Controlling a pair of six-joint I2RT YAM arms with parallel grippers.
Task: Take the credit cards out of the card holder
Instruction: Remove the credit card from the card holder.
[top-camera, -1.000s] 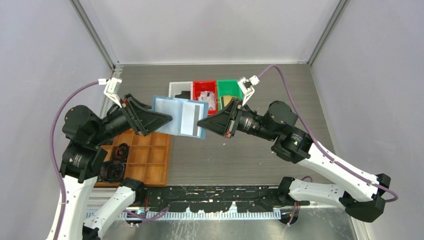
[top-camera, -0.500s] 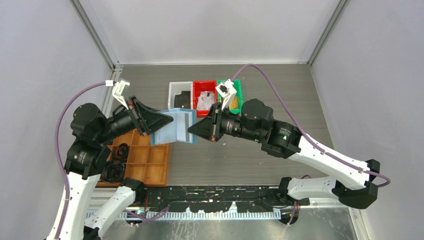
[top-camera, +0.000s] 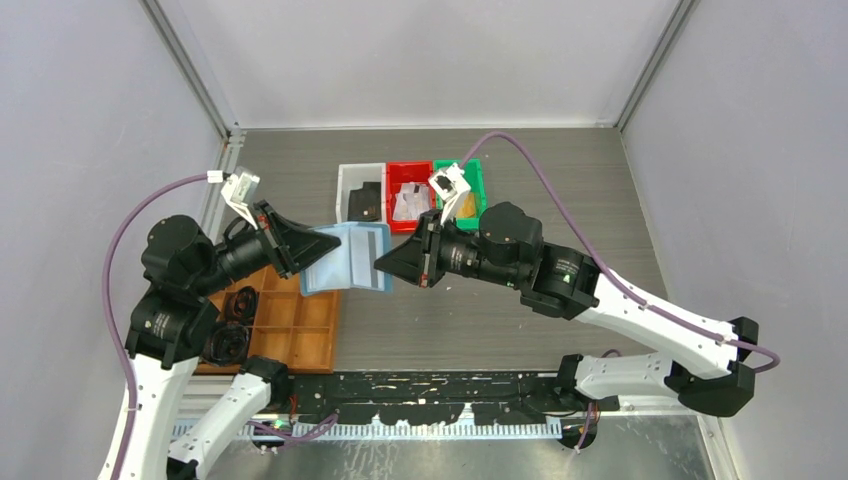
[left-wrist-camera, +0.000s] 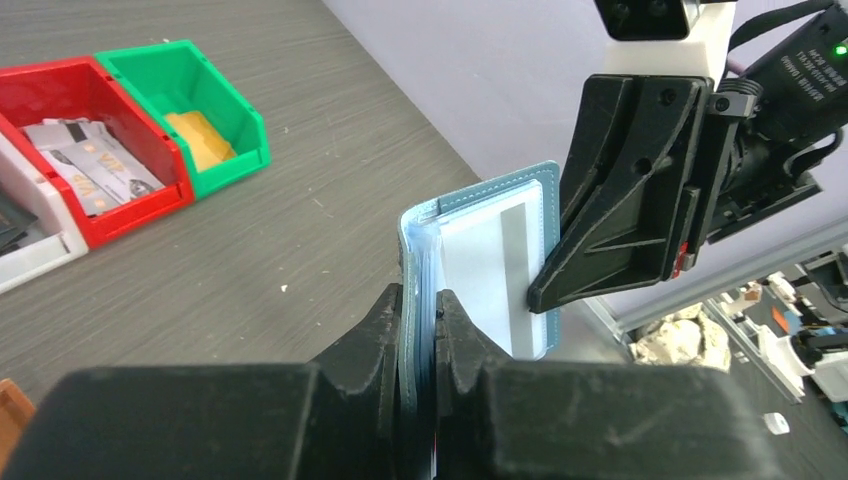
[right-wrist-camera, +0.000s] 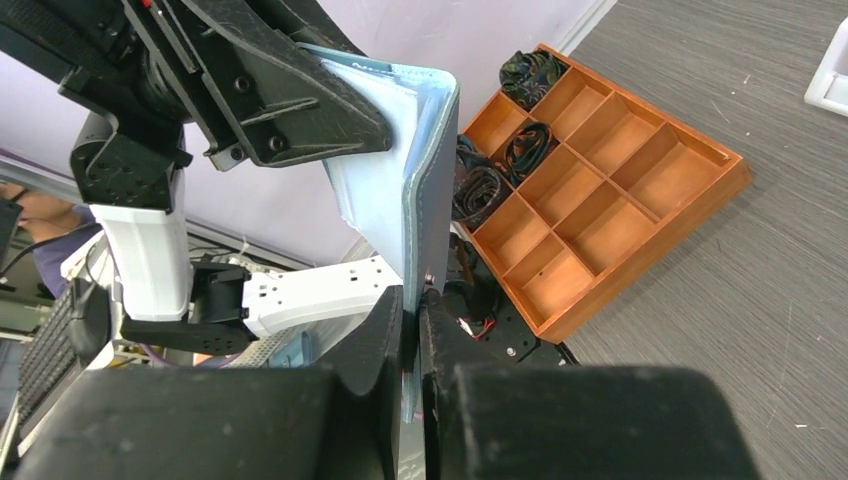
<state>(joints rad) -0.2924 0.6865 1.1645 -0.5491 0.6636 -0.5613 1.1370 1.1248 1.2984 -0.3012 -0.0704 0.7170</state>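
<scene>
The light blue card holder (top-camera: 350, 258) hangs in the air between both grippers, partly folded. My left gripper (top-camera: 333, 241) is shut on its left half; in the left wrist view (left-wrist-camera: 420, 312) the jaws pinch the stacked blue layers (left-wrist-camera: 425, 235). A white card with a grey stripe (left-wrist-camera: 490, 265) shows in its inner pocket. My right gripper (top-camera: 381, 264) is shut on the holder's right edge; in the right wrist view (right-wrist-camera: 412, 305) it clamps the grey-blue panel (right-wrist-camera: 425, 190). White cards lie in the red bin (left-wrist-camera: 85, 165), a gold one in the green bin (left-wrist-camera: 200, 135).
A white bin (top-camera: 361, 190), the red bin (top-camera: 408, 172) and the green bin (top-camera: 470, 176) stand in a row behind the grippers. An orange-brown compartment tray (top-camera: 295, 325) with dark coiled items lies at the left front, below the holder.
My right gripper has moved left toward the left one, and the card holder has gone from spread wide to narrower and partly folded. My right arm shifted slightly left.
</scene>
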